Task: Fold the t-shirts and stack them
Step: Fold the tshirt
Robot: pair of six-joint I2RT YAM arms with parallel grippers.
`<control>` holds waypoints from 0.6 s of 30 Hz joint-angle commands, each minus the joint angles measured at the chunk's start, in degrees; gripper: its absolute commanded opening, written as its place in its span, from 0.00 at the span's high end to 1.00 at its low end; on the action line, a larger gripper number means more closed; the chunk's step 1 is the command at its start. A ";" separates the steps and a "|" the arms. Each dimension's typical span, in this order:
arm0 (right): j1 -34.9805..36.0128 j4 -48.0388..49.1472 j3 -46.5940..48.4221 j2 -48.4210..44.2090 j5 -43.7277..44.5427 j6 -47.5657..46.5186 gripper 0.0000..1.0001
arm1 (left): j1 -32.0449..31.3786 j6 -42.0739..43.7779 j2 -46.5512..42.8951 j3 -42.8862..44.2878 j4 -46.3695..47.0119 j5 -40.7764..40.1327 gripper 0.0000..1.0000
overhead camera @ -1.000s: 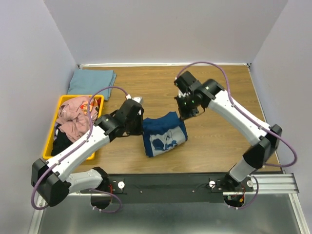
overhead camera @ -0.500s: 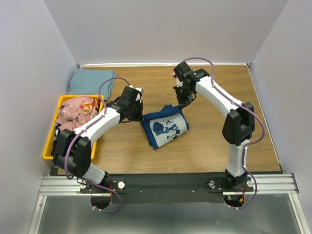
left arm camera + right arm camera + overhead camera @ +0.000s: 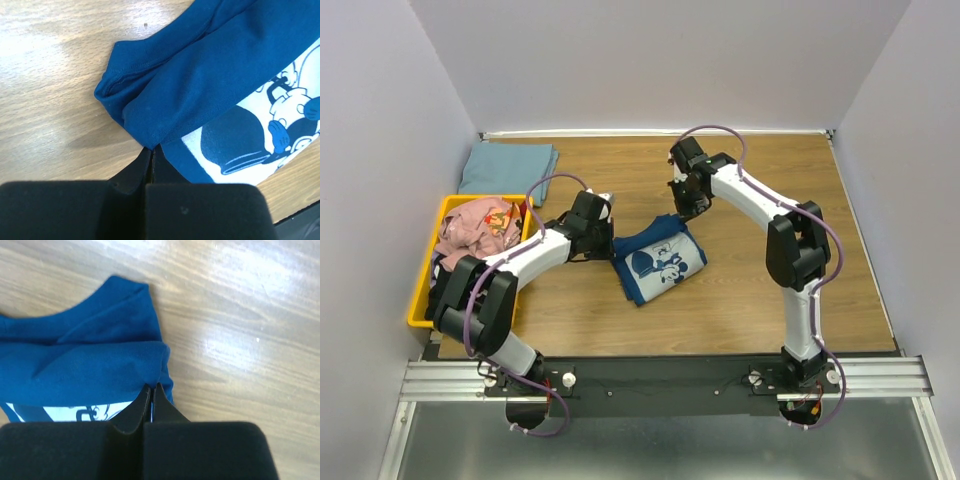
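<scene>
Navy shirt lies folded, print up, on worktop, right of bin. Left tool clenched on its bin-side fold. Right tool clenched on its edge away from bin. Grey-blue shirt flat behind bin. Pink shirt and black shirt bunched inside bin.

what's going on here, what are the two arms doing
Both arms are working on the navy t-shirt lying on the table. The left gripper and the right gripper are each shut, pinching opposite sides of it. A grey-blue shirt lies folded at the far left corner, and more shirts sit heaped in the yellow bin.
</scene>
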 commanded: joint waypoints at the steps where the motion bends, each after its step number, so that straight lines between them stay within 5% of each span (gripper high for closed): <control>1: -0.36 3.79 -0.78 0.35 0.67 -0.70 0.99 | 0.58 -2.53 -0.72 -1.34 2.05 -1.05 1.00; 4: -0.45 5.36 -1.49 -1.85 0.67 -0.35 0.89 | 0.58 -3.86 -4.59 -1.78 1.26 -2.99 1.00; 6: -0.45 6.25 -2.45 -4.13 2.25 0.01 0.71 | 0.49 -4.91 -7.05 -2.22 0.82 -3.52 0.98; 8: -0.36 7.04 -3.24 -5.37 2.51 0.70 0.59 | 0.58 -6.05 -9.33 -3.18 0.73 -5.09 0.81; 10: -0.36 8.09 -4.82 -7.82 2.60 1.41 0.55 | 0.49 -7.11 -12.22 -3.97 0.20 -6.85 0.59; 11: -0.36 8.71 -4.83 -9.05 2.60 1.41 0.55 | 0.49 -7.11 -12.25 -3.98 0.03 -6.86 0.59; 12: -0.36 10.10 -6.83 -11.33 2.34 1.85 0.53 | 0.49 -8.07 -14.86 -4.67 -0.06 -8.16 0.48; 18: -4.56 16.69 -18.76 -18.90 -6.69 3.17 0.53 | -2.40 -10.45 -25.94 -8.45 1.95 -10.03 0.39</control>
